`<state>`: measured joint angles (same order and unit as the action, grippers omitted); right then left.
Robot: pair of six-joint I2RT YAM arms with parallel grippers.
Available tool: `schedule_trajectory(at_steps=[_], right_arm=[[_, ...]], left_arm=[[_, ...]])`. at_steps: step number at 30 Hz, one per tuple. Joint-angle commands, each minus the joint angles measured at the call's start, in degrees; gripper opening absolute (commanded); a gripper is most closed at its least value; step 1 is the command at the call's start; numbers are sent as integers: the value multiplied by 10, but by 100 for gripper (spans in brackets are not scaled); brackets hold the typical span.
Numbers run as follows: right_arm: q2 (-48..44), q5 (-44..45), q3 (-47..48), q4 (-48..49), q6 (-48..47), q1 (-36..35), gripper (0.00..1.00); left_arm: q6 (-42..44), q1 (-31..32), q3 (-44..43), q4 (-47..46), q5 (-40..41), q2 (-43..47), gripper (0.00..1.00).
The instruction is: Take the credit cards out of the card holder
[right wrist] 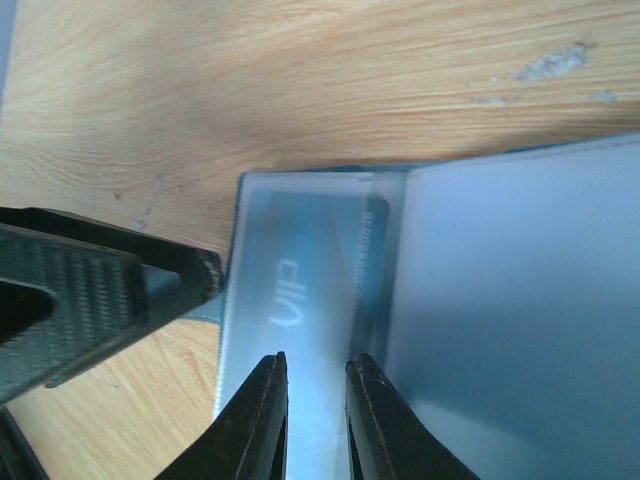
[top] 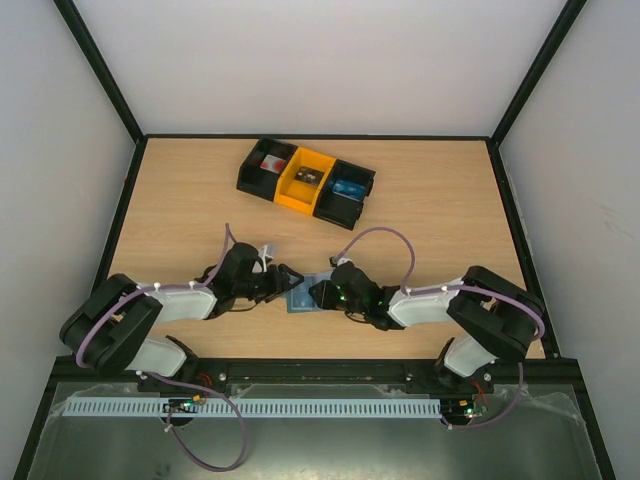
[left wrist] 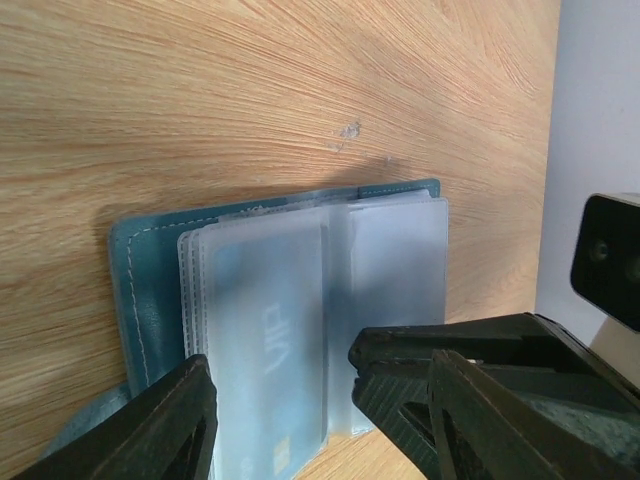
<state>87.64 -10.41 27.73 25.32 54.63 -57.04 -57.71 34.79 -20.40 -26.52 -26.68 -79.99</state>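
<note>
The slate-blue card holder point(top: 300, 297) lies open on the table between my two grippers. In the left wrist view its cover point(left wrist: 150, 290) frames a stack of clear sleeves, and a pale card marked "VIP" point(left wrist: 270, 340) sits in one. My left gripper point(left wrist: 280, 400) point(top: 283, 279) is open, its jaws straddling that sleeve from the near edge. My right gripper point(right wrist: 317, 375) point(top: 318, 295) hovers over the same VIP card point(right wrist: 300, 280), jaws a narrow gap apart with nothing clearly pinched. A second sleeve point(right wrist: 500, 300) lies to its right.
A black-and-yellow compartment tray point(top: 305, 180) stands at the back, with a brighter blue item point(top: 349, 187) in its right part. One of the left gripper's fingers point(right wrist: 110, 290) is close beside the right gripper. The right wrist housing point(left wrist: 610, 260) shows at the left wrist view's edge.
</note>
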Motion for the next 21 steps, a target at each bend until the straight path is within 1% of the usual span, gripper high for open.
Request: schedule_trajectory(at_steps=[1,5,13,17,21], right_arm=[[13,35,3,-41,-12,-3,18],[35,37,-2,-47,-12,-3,18],[53,50,-6,-59,-11,-3,10],[58,52,-7,-58,-11,-3,7],[62,50,-13,-50,-7,-3,6]], left_arm=[[8,-3,12,-17,0,-1,60],[12,-6,15,-18,-3,-3,61],[22,-13,6,13,-8,26,62],[23,-13,-1,28,-8,50,65],[12,-12,1,5,-23,58,70]])
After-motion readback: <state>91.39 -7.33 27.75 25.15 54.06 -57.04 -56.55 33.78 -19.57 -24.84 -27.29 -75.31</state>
